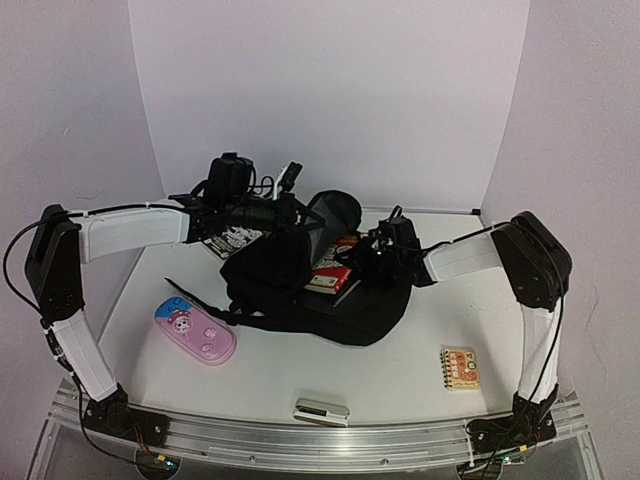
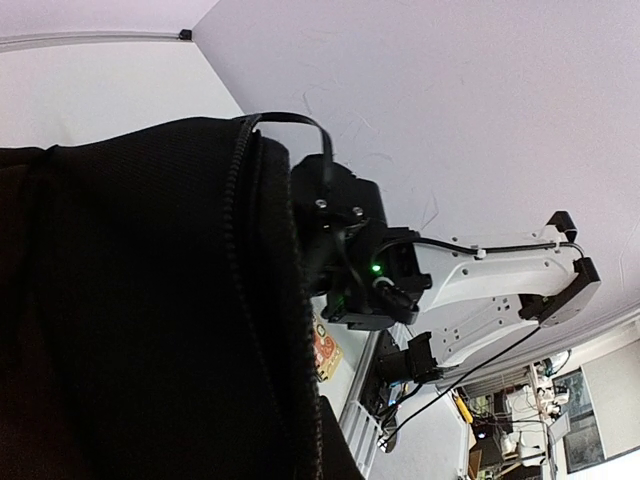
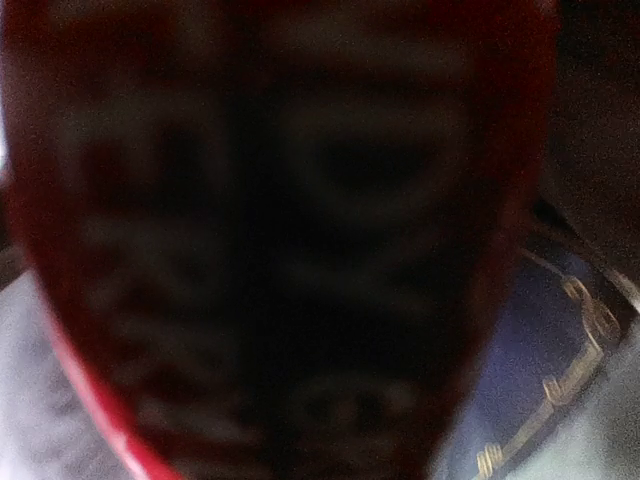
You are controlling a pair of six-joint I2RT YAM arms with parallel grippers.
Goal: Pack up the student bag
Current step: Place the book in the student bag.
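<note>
Left wrist view mostly student bag (image 2: 130,300), right wrist blurred red object (image 3: 270,250)

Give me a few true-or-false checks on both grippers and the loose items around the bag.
1. The pink pencil case is inside the student bag. False: it lies on the table, left of the bag.
2. The right gripper holds a red book at the bag. True.
3. The left gripper hangs open, clear of the bag. False: it is shut, apparently on the bag's raised fabric edge.
4. A small notebook lies on the table near the right arm's base. True.
</note>
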